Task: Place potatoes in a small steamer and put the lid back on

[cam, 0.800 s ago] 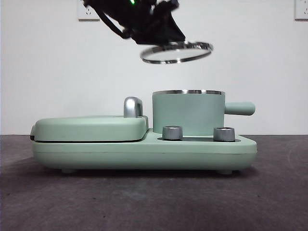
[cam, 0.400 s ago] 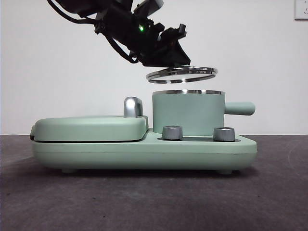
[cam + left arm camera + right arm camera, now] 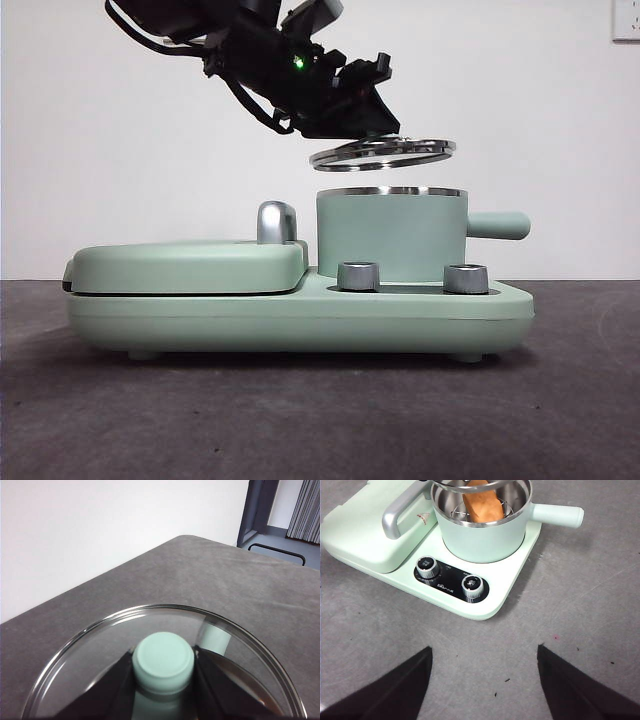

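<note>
My left gripper (image 3: 362,112) is shut on the mint-green knob (image 3: 163,661) of the glass lid (image 3: 383,151) and holds it slightly tilted just above the small steamer (image 3: 392,232). The steamer is a mint-green pot with a steel rim and a stubby side handle (image 3: 498,225). In the right wrist view the orange-brown potato (image 3: 481,504) lies inside the steamer (image 3: 485,535) on a wire rack, with the lid's rim (image 3: 470,486) over it. My right gripper (image 3: 485,680) is open and empty, well above the table in front of the appliance.
The steamer stands on a mint-green appliance base (image 3: 300,315) with two chrome dials (image 3: 359,276) (image 3: 466,278). A flat griddle cover (image 3: 185,265) with a chrome handle (image 3: 277,221) fills the base's other half. Dark grey table (image 3: 320,420) around.
My left gripper has lowered the lid from high above the steamer to just over its rim, shifting a little toward the pot's handle. In the last half second it barely moved.
</note>
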You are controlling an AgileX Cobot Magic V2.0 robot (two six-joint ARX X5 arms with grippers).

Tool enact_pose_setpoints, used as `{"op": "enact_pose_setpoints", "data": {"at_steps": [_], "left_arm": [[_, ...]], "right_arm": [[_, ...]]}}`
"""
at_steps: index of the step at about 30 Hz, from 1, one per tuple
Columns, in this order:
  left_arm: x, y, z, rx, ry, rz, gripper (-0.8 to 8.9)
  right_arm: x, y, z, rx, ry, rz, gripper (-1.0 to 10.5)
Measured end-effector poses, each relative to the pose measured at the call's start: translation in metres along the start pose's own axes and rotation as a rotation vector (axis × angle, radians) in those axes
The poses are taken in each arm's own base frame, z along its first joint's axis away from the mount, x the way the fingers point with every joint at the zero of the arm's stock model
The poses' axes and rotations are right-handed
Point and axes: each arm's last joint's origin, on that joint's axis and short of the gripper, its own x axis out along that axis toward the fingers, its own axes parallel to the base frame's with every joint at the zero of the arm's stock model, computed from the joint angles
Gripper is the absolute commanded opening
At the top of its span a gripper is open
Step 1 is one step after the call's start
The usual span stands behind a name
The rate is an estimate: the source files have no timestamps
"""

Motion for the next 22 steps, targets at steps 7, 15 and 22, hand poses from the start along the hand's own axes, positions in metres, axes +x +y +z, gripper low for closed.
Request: {"op": "enact_pose_setpoints", "data": {"at_steps": [7,15,22], "left_arm": [[0.006,-0.005,-0.006,-0.003,0.018,-0.016,0.12],[0.006,-0.008,-0.008,0.013,0.04,-0.023,0.13],[0.007,-0.008,-0.013,0.043,0.073,-0.028,0.13]], "right_arm": [[0.0,0.0,0.0,0.0,0.0,0.0,3.3],[0.0,0.0,0.0,0.0,0.0,0.0,3.3],[0.0,0.0,0.0,0.0,0.0,0.0,3.3]]}}
